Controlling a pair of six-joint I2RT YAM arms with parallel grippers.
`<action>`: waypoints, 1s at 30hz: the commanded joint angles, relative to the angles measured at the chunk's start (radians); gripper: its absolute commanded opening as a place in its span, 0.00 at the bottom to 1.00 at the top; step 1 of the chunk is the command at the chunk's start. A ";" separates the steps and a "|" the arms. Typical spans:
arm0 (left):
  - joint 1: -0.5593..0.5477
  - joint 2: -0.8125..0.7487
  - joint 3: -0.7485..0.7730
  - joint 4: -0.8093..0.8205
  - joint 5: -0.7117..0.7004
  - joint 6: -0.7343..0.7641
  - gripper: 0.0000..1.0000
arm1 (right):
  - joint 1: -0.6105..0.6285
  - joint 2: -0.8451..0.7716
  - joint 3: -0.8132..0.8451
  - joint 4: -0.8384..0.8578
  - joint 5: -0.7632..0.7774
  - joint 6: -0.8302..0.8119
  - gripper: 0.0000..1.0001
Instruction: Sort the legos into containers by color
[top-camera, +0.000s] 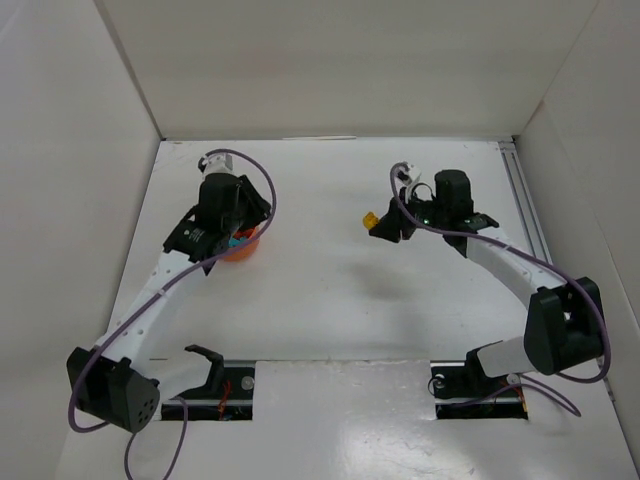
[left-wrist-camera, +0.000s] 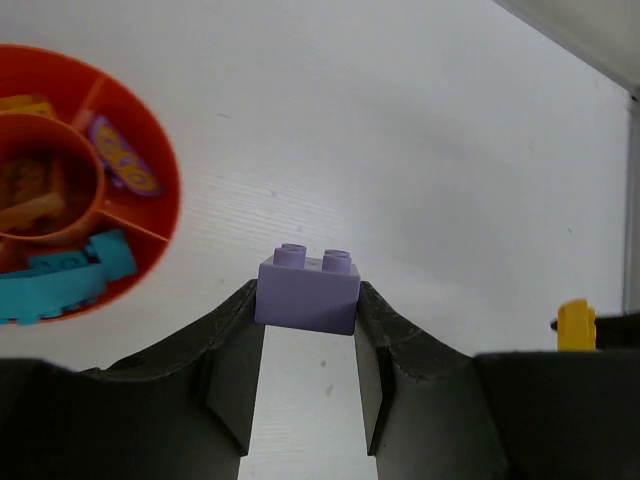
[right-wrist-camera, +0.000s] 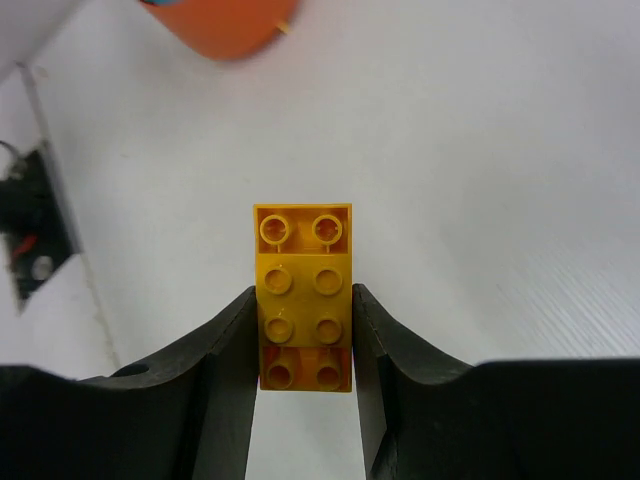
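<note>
Left gripper (left-wrist-camera: 308, 312) pinches purple brick (left-wrist-camera: 308, 292); right gripper (right-wrist-camera: 303, 318) clamps yellow-orange stack (right-wrist-camera: 303, 280); release purple low into the bowl (left-wrist-camera: 168, 215), apparently its purple-holding wedge.

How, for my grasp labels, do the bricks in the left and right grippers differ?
Left gripper: one short purple brick, a single colour, studs pointing away from the fingers. Right gripper: a longer stack, yellow on orange, studs facing the wrist camera. Both the purple brick and the stack are clamped by their sides.
</note>
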 joint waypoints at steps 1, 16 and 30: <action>0.016 0.071 0.096 -0.171 -0.249 -0.069 0.00 | 0.014 -0.013 0.035 -0.221 0.332 -0.146 0.15; 0.125 0.232 0.208 -0.208 -0.238 -0.046 0.00 | 0.096 -0.081 -0.027 -0.280 0.761 -0.146 0.15; 0.134 0.272 0.237 -0.217 -0.257 -0.026 0.00 | 0.105 -0.090 -0.018 -0.271 0.788 -0.157 0.15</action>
